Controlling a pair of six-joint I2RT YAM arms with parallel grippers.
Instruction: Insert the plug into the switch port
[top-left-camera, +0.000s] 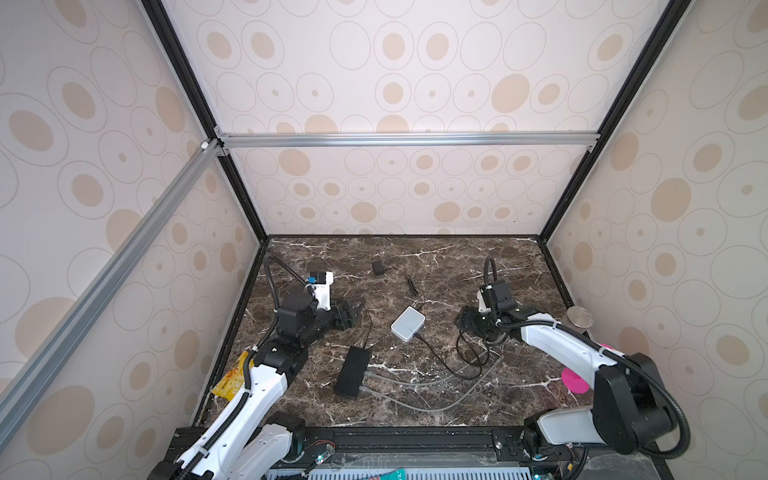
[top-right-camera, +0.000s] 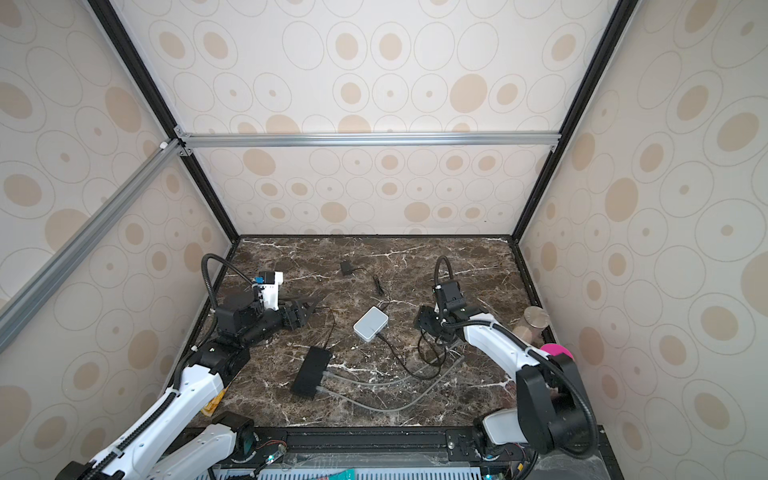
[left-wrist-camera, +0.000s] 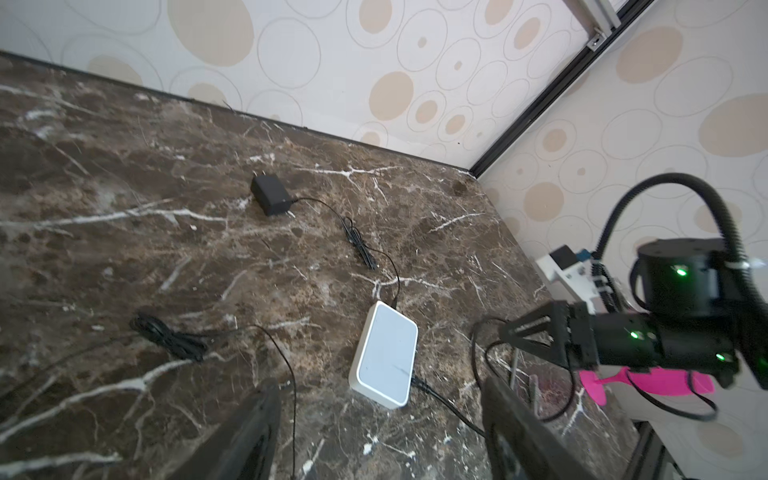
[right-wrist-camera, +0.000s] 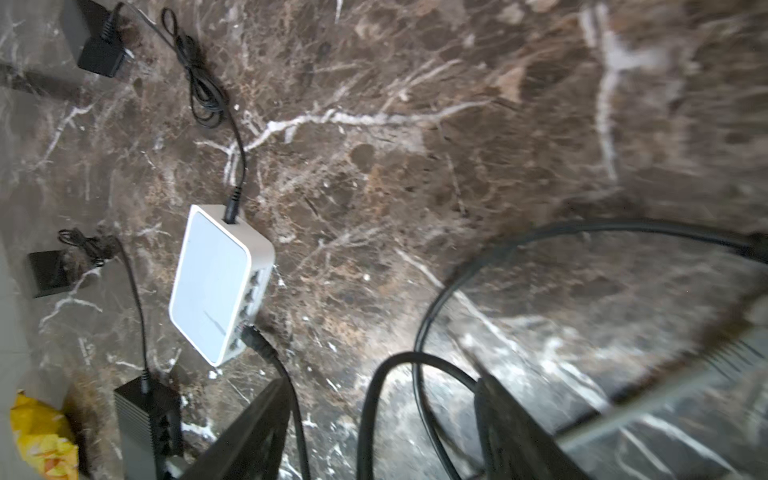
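On the marble table (top-left-camera: 478, 270), the white switch (top-left-camera: 408, 323) lies about midway between the two arms, so I'll place the rest from it. In both top views it is only a pale box with leads trailing off. The right wrist view alone shows its row of ports and the plug (right-wrist-camera: 251, 334), which sits at the port next to the end one on the face turned toward the right arm. How deep it sits I can't tell. That view also shows a barrel connector (right-wrist-camera: 230, 208) in the switch's short end.

The right gripper (right-wrist-camera: 376, 432) hangs near the port side of the switch, its jaws spread wide. The black cable (right-wrist-camera: 368, 415) from the plug loops up between its fingers (right-wrist-camera: 249, 440), but they aren't pinching it or anything else.

The left gripper (left-wrist-camera: 378, 432) is on the opposite side of the switch, apart from it, with its jaws also wide and empty. Its camera looks straight at the switch's plain top, so the ports are hidden from it.

Toward the back wall from the switch lies a black power adapter (top-left-camera: 378, 267), its thin lead running back to the switch. Toward the front edge, on the left arm's side, lies a black hub (top-left-camera: 352, 371) with grey cables (top-left-camera: 415, 384) curving away. A second small adapter (right-wrist-camera: 50, 274) shows only in the right wrist view.

Well beyond the right arm from the switch stand a metal-lidded jar (top-left-camera: 581, 319) and something pink (top-left-camera: 575, 380). A yellow packet (top-left-camera: 232, 380) lies by the left arm.
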